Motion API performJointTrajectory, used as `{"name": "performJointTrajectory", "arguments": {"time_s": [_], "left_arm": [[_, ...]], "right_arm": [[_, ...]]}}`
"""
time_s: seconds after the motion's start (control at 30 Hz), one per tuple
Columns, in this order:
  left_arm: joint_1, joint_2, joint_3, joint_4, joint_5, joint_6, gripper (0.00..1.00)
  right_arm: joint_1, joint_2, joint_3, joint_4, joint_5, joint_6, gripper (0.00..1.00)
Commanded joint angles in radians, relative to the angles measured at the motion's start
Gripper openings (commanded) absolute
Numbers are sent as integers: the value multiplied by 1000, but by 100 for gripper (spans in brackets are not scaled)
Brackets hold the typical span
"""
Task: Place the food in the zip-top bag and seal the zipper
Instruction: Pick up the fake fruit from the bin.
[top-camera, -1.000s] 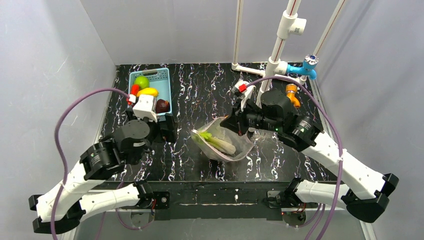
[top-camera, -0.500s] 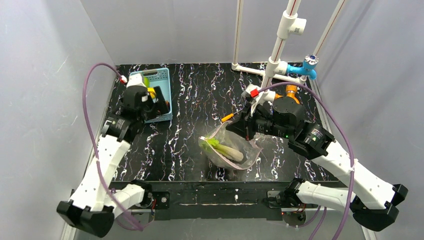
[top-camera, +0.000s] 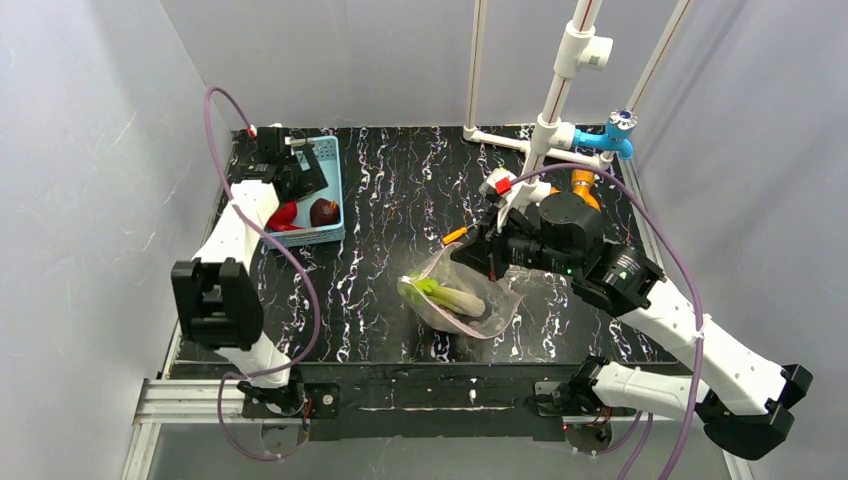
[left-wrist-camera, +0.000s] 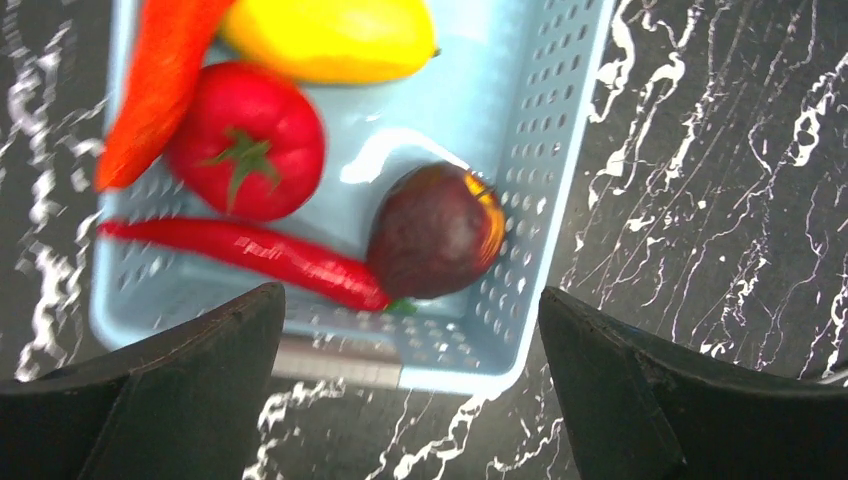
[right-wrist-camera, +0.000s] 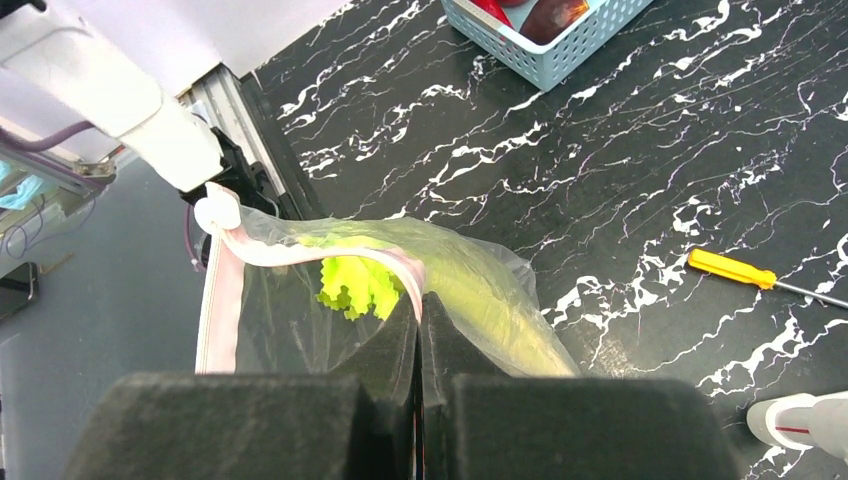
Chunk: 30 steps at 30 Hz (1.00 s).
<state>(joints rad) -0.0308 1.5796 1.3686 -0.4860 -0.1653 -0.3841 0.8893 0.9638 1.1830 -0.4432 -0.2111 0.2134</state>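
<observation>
From above, the left claw (top-camera: 300, 178) hangs over the blue basket (top-camera: 326, 236). The right claw (top-camera: 480, 250) holds up the clear bag (top-camera: 475, 310), which sits just under it with the leek (top-camera: 445, 295) inside. The left wrist view shows its claw (left-wrist-camera: 410, 298) wide open, with the chili (left-wrist-camera: 250, 250) and the dark red piece (left-wrist-camera: 437, 230) between its fingers. The right wrist view shows its claw (right-wrist-camera: 420, 305) pinched tight on the pink zipper (right-wrist-camera: 215, 300). The table (top-camera: 400, 190) is black with white streaks, and the walls (top-camera: 100, 150) are grey.

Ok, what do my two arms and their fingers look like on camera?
Both the left arm and right arm have white link shells, black joint housings and a looping purple cable. A red tag sits near the right wrist. The fingers are matte black wedges.
</observation>
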Motion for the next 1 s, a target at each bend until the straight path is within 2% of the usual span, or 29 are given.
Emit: {"name": "performJointTrajectory", "arguments": {"time_s": [0.0,0.1,0.4,0.57,0.7,0.87,0.97], "left_arm": [[9,116,92,27,166,96,98],[11,178,107,11,226,105,97],[10,255,69,38,224,56,98],[10,334,143,-75,194,6,96],[13,304,117,-60,133,-53,92],[26,245,76,-11,215,-96,84],[29,208,60,10,226,-88,83]], "right_arm": [[-6,16,71,39,7,4,1],[-6,29,86,32,18,9,1],[-6,102,164,6,11,13,1],[-6,164,198,4,-8,19,1],[-5,188,214,4,-28,33,1],[-6,212,244,-26,-22,34,1],[-6,220,249,-34,-20,34,1]]}}
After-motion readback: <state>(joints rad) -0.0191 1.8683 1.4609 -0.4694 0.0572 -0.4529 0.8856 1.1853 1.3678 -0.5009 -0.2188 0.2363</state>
